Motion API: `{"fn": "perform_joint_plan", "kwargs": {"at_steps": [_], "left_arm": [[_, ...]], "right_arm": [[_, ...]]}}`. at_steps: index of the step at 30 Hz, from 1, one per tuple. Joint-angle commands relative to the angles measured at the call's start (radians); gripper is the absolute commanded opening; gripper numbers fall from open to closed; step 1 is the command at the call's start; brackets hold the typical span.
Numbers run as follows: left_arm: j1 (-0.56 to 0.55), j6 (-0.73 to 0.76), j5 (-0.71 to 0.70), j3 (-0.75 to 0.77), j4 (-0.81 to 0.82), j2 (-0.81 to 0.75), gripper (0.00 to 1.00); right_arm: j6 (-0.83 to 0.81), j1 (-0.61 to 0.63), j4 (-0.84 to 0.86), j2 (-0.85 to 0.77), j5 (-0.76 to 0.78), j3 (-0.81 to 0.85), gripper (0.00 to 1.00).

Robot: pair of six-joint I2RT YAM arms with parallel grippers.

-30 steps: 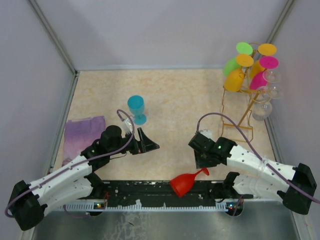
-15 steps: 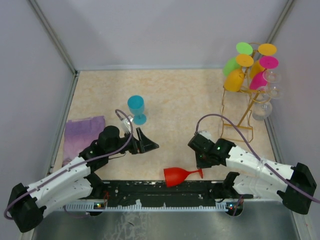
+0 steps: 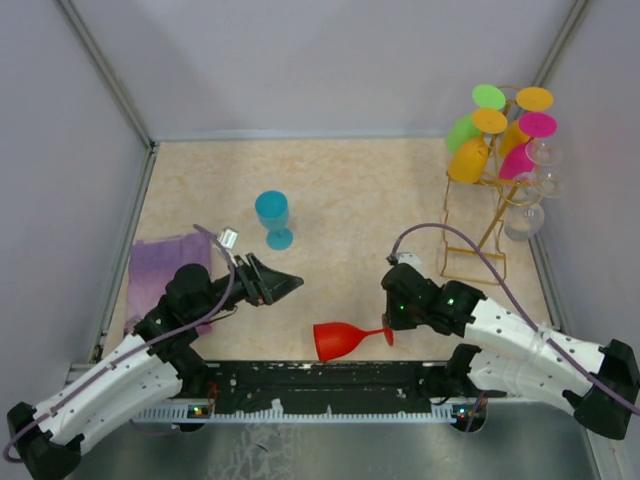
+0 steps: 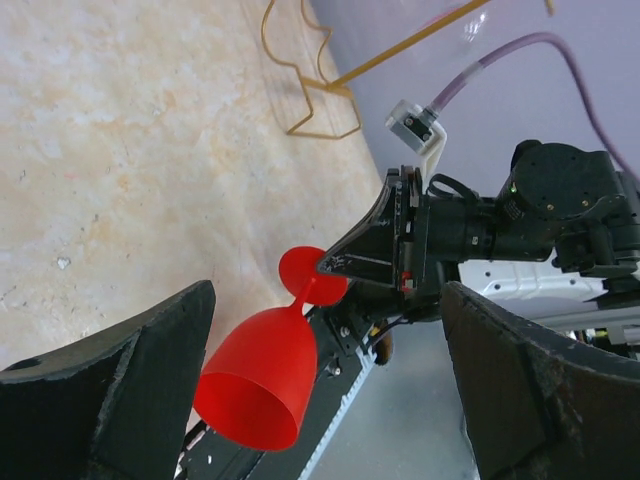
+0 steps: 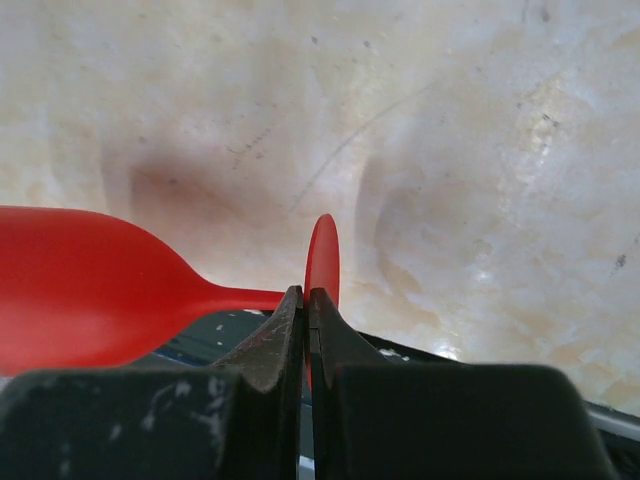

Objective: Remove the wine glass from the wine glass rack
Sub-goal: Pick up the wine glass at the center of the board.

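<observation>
Red wine glass (image 3: 345,338) has turned a little, still on its side by the table's (image 3: 350,190) near edge, well clear of the wine glass rack (image 3: 490,232) in the far right corner. Axis runs along that edge: bowl left, foot right, against the right gripper's clenched tips; actual pinch unclear. Left gripper (image 3: 283,285) gapes, farther off. Glass: opaque red, intact.

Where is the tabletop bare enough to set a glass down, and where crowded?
Bare: the far middle between the blue glass and the wine glass rack, and the far left corner beyond the purple cloth. Crowded: the near edge, with the left gripper, right gripper and red wine glass.
</observation>
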Motion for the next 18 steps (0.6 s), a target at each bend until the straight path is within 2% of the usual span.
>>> {"fn": "perform_joint_plan", "kwargs": {"at_steps": [1, 5, 7, 12, 15, 18], "left_arm": [[0.004, 0.016, -0.126, -0.008, -0.024, -0.114, 0.99], [0.004, 0.046, -0.225, 0.006, -0.063, -0.219, 0.99], [0.004, 0.073, -0.229, 0.018, -0.072, -0.254, 0.99], [0.004, 0.148, -0.115, 0.041, -0.04, -0.268, 0.98], [0.004, 0.173, -0.027, 0.055, -0.008, -0.239, 0.97], [0.004, 0.191, 0.003, 0.091, -0.025, -0.192, 0.97]], "right_arm": [[0.015, 0.003, 0.138, -0.085, -0.027, 0.065, 0.0], [0.027, 0.003, 0.17, -0.123, -0.006, 0.079, 0.0], [0.025, 0.003, 0.174, -0.126, 0.007, 0.096, 0.0], [0.051, 0.003, 0.251, -0.142, 0.015, 0.096, 0.0], [0.095, 0.003, 0.312, -0.16, 0.022, 0.073, 0.0], [0.146, 0.004, 0.337, -0.175, 0.043, 0.051, 0.0]]}}
